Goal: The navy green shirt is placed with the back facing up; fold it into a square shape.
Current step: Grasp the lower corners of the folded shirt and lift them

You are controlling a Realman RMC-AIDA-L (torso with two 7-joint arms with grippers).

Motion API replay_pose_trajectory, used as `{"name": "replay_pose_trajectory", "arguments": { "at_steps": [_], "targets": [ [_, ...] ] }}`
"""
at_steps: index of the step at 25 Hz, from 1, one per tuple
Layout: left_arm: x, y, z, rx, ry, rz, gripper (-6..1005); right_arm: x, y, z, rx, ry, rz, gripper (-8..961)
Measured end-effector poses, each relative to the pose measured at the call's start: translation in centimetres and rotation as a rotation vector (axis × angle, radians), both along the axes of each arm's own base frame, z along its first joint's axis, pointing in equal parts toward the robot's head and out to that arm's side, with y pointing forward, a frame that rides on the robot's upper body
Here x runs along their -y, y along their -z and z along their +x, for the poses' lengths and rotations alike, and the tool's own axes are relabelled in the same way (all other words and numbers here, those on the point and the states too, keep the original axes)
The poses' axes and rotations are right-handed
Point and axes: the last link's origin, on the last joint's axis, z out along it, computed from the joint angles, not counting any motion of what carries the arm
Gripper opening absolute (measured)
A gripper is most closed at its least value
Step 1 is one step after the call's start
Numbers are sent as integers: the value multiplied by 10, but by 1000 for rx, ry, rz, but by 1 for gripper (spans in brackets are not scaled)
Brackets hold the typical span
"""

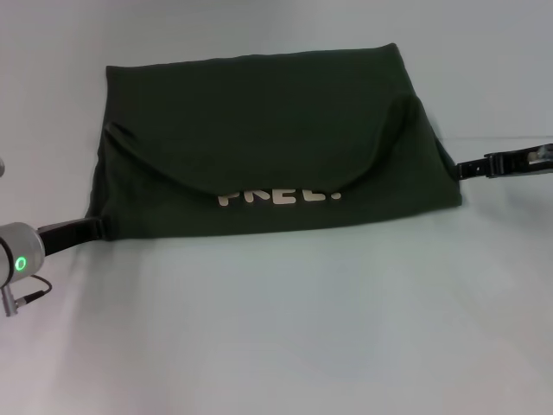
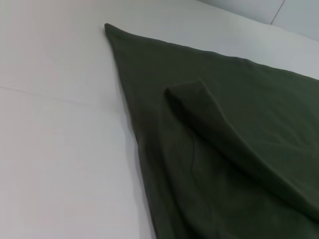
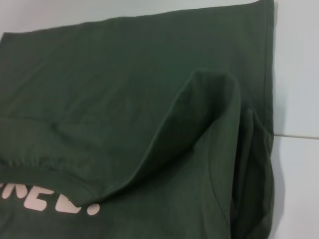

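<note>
The left pincer (image 1: 97, 228) sits at the near left corner of the navy green shirt (image 1: 276, 138), and the right pincer (image 1: 460, 169) sits at its right edge, but I cannot tell if either one is spread or pinching the cloth. The shirt lies in the middle of the smooth white surface (image 1: 285, 328). It is soft and dark, folded over in a wide curved flap, with pale letters (image 1: 275, 195) peeking out under the flap.
</note>
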Motion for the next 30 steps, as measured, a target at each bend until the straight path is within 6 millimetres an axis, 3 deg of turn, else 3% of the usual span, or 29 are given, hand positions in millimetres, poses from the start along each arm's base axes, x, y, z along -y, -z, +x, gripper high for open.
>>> {"name": "replay_pose_trajectory", "arguments": {
  "at_steps": [17,30],
  "targets": [
    [1,2,0,-1,1,-4,27,1,47,2,95,-49,46,760],
    [0,2,1,0,4,-4,28,1,63,2,158,-99,86,757]
  ]
}}
